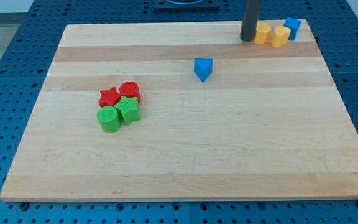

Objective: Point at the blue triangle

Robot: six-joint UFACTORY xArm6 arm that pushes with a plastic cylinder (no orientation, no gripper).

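The blue triangle [203, 68] lies on the wooden board [185, 155], a little above and right of the middle. My tip [248, 39] is at the view's top right, just left of a yellow block [263, 33]. The tip is well up and to the right of the blue triangle, apart from it.
A second yellow block [281, 36] and a blue block [292, 28] sit next to the first yellow one at the top right corner. At the left, a red star [109, 96], a red cylinder [130, 91], a green cylinder [109, 119] and a green star-like block [128, 110] cluster together.
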